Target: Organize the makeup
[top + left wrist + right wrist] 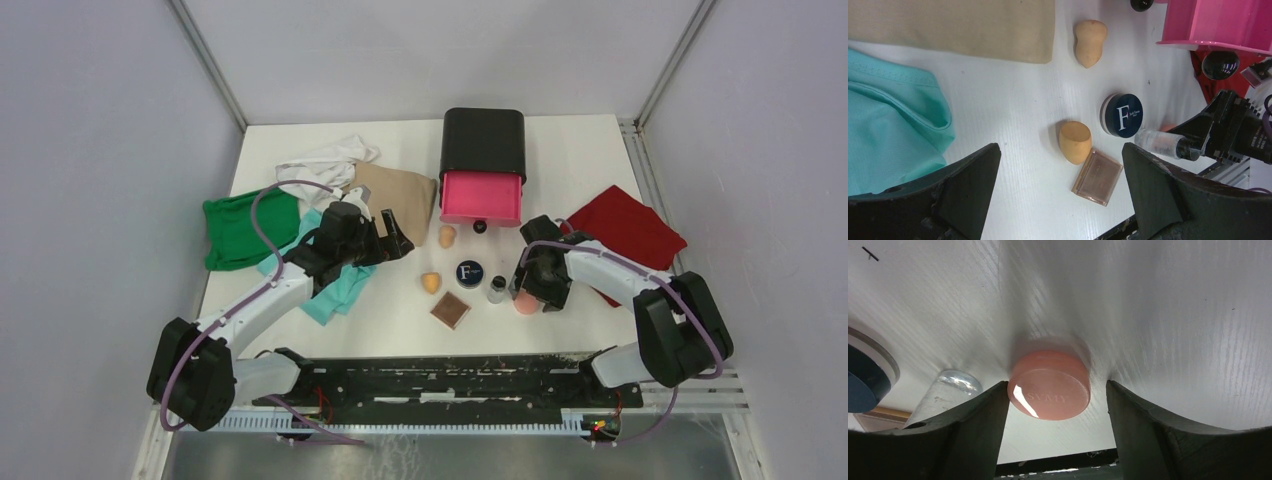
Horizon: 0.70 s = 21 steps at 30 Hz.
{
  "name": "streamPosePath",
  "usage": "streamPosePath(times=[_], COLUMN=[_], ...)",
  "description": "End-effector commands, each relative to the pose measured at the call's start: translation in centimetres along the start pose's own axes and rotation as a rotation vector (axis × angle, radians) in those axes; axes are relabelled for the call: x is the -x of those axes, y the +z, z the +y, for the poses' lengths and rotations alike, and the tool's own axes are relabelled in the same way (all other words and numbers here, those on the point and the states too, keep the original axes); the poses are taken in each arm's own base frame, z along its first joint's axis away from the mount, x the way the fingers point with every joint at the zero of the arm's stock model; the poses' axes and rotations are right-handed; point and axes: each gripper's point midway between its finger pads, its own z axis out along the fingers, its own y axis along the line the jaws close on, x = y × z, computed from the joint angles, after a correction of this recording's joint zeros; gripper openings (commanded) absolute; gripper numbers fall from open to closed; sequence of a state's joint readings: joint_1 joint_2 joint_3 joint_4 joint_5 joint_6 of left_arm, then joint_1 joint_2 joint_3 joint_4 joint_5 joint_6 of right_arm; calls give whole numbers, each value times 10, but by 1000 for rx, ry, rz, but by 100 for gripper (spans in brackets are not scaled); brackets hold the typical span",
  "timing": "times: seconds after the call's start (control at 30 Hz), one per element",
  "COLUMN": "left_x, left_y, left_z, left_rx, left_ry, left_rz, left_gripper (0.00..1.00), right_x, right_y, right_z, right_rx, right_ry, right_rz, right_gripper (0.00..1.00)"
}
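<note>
Straddling the pink case (1049, 385) on the table (1173, 315), the right gripper (1057, 390) has its jaws open around it; the left gripper (1060, 149) hangs open, facing 1 orange sponge (1074, 141) just beside the brown compact (1097, 176).

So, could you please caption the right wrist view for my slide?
Open right hand straddling the pink round case on the white table.

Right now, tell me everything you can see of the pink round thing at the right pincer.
The pink disc is a low round puck, salmon pink, smooth and glossy, with faint letters on its top. It lies flat on the white table, between the open fingers of the right pincer. One finger is at its rim, touching or not I cannot tell; the other stands clear. The clear bottle sits beside it, apart.
</note>
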<state>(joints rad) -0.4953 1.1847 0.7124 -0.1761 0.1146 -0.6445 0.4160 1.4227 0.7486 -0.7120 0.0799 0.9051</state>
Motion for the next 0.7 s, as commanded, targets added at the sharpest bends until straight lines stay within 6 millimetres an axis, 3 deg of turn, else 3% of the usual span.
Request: streamPosePath(times=[0.0, 0.33, 0.57, 0.67], left_x=[4, 4, 5, 6], left_y=[-1, 0, 1, 1], left_z=[-8, -8, -9, -9], left_rx=[-37, -38, -36, -36], left_ry=[-10, -9, -6, -5], left_rz=[-23, -22, -21, -21], left_gripper=[99, 99, 99, 99], right_x=[0, 0, 3, 8], right_y=[4, 5, 3, -5], right_z=[-5, -3, -2, -3], right_rx=[-26, -20, -13, -12], right_ry=[26, 32, 36, 27], right_rz=[-7, -5, -19, -47], right_gripper=[77, 78, 56, 51])
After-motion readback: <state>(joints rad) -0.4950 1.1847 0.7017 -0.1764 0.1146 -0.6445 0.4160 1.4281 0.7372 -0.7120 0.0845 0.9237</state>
